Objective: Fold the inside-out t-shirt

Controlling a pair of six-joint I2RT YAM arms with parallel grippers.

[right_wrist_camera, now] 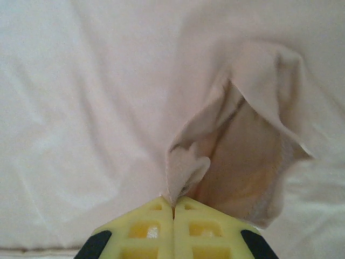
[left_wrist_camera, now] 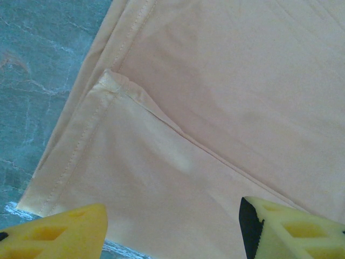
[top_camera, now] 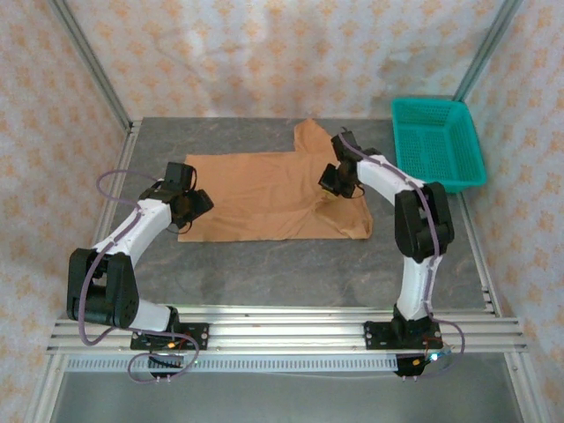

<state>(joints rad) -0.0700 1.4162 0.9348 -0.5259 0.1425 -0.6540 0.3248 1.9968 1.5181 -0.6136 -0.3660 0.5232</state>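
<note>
Grey stone-look table (top_camera: pixel 264 264), metal rail (top_camera: pixel 282 330) along the bottom of the frame. Left gripper (top_camera: pixel 198 204) mid-left, jaws apart with nothing between them, at the left hem edge of the inside-out t-shirt (top_camera: pixel 256 189). Right gripper (top_camera: pixel 339 181) right of centre, clenched on a pinched-up fold of the shirt. Shirt spread flat at frame centre. Teal basket (top_camera: pixel 436 141) upper right, patterned walls (top_camera: pixel 264 53) behind.
</note>
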